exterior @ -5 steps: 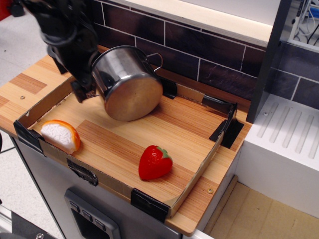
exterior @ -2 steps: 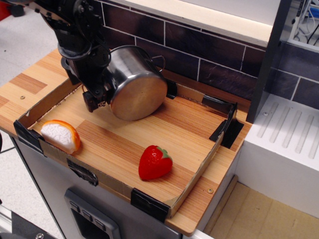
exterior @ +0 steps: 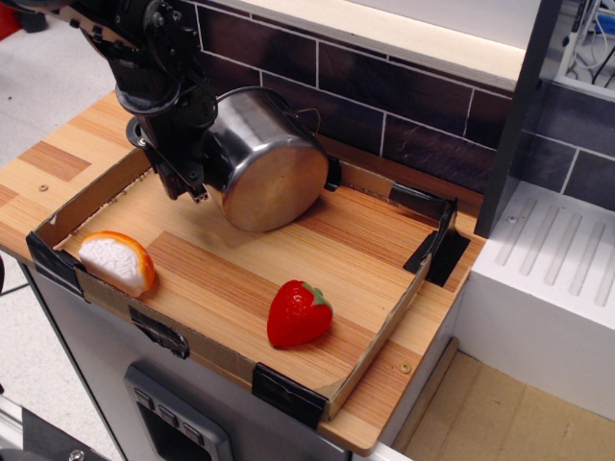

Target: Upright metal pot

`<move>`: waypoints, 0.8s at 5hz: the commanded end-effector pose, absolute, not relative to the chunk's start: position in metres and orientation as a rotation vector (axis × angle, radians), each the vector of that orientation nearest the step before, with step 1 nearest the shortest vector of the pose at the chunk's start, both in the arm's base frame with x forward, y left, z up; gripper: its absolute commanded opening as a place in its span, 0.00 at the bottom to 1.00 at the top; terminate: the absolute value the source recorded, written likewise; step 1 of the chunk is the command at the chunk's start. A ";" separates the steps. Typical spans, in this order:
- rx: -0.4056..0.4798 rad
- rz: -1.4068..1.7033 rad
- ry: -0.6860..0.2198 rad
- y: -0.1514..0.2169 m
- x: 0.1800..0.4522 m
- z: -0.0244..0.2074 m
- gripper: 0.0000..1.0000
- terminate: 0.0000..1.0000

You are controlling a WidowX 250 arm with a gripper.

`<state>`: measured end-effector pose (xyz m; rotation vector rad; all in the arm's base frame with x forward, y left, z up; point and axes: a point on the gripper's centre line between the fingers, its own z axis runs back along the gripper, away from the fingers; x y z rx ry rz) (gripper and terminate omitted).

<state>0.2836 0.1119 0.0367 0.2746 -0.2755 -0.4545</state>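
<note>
The metal pot is shiny steel and lies tipped on its side at the back left of the wooden tray floor. Its flat base faces the front right. One thin wire handle shows at its upper right. My black gripper is at the pot's left side and is shut on its rim. The pot's opening points away from the camera, towards the arm, and is hidden.
A red toy strawberry lies at the tray's front middle. An orange-and-white toy slice sits in the front left corner. A low cardboard wall with black tape rings the tray. A dark brick wall stands behind, and a white drainer at the right.
The gripper and pot have shifted to the right and slightly down, and the pot has turned so its base faces more towards the front right.
</note>
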 end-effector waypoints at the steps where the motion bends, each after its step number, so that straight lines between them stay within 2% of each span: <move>1: 0.394 -0.443 -0.404 0.118 0.293 0.058 0.00 0.00; 3: 0.570 -0.333 -0.570 0.125 0.290 0.085 0.00 0.00; 4: 0.722 -0.352 -0.645 0.125 0.289 0.094 0.00 0.00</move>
